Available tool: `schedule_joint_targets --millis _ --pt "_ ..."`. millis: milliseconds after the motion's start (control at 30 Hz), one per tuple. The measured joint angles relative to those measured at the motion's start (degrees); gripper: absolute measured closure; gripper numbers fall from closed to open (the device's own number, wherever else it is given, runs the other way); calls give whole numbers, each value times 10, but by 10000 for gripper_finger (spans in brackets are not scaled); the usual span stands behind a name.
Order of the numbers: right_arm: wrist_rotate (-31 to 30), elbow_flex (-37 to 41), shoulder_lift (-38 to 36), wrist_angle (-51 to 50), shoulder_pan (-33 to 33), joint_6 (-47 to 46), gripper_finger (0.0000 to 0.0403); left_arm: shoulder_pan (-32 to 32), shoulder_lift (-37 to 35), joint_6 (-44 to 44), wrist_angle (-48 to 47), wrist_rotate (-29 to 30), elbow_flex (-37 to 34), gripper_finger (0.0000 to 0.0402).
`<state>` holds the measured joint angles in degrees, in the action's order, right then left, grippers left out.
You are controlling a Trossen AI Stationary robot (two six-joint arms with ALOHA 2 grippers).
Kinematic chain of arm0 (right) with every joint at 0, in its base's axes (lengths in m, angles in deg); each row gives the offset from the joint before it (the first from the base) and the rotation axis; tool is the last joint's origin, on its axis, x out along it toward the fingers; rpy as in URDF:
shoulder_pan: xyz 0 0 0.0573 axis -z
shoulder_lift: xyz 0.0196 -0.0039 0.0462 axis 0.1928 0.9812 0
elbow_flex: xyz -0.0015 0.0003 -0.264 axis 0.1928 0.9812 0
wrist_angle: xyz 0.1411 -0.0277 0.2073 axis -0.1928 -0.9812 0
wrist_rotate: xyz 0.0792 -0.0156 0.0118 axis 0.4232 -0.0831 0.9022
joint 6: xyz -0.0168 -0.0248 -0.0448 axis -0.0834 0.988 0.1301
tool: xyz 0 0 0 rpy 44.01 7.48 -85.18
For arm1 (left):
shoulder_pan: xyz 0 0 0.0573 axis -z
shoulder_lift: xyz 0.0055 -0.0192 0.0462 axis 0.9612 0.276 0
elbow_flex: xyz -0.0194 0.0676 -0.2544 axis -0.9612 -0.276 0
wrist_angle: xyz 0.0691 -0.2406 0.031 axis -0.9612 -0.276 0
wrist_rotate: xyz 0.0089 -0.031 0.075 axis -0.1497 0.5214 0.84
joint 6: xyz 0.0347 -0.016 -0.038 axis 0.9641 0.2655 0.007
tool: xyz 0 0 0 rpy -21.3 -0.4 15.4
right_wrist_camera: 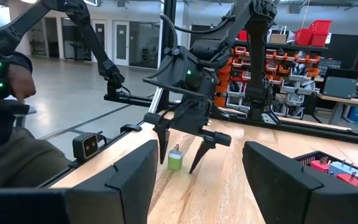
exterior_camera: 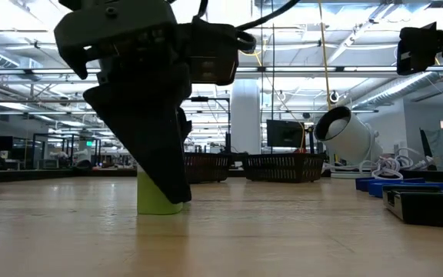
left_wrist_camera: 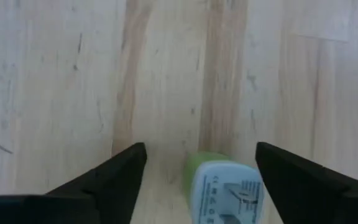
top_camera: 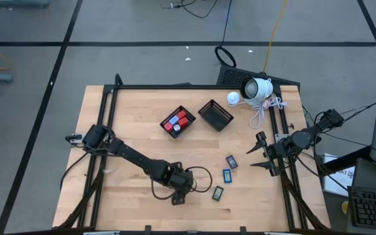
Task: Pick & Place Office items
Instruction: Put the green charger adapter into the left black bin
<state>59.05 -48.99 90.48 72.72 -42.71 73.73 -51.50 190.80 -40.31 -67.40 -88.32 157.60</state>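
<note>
A small green piece (left_wrist_camera: 211,171) with a pale blue-white labelled top stands upright on the wooden table (top_camera: 129,117), near its front edge. My left gripper (left_wrist_camera: 201,152) points down over it, open, one finger on either side with a gap to each; the right wrist view shows the same left gripper (right_wrist_camera: 179,167) and green piece (right_wrist_camera: 175,162). From above, the gripper hides the piece. Two blue rectangles (top_camera: 227,175) and a black one with a grey face lie flat to the right of it. Red blocks and a pale blue one lie in a black mesh basket (top_camera: 178,122). My right gripper (right_wrist_camera: 197,186) waits open at the table's right edge.
A second black mesh basket (top_camera: 215,115) stands beside the first at mid-table. A white lamp (top_camera: 256,88) with a coiled cord sits at the far right corner. Black frame rails (top_camera: 106,124) run along the table's sides. A person's dark sleeve (right_wrist_camera: 5,143) shows beyond the table.
</note>
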Motion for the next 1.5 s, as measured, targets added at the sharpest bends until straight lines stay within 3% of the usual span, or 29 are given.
schedule_joint_targets --millis 167,567,767,1100,1500 --pt "0 0 0 0 0 0 179 -7 -15 -1 -51 -5 0 79" --pt "0 0 0 0 0 0 179 -8 -27 11 -71 -14 -1 141" --pt "0 0 0 0 0 0 179 -9 -41 136 -48 -8 0 174" --pt "0 0 0 0 0 0 179 -23 -48 252 -97 -33 0 212" --pt "0 0 0 0 0 0 179 -10 -48 294 -100 -20 0 177"
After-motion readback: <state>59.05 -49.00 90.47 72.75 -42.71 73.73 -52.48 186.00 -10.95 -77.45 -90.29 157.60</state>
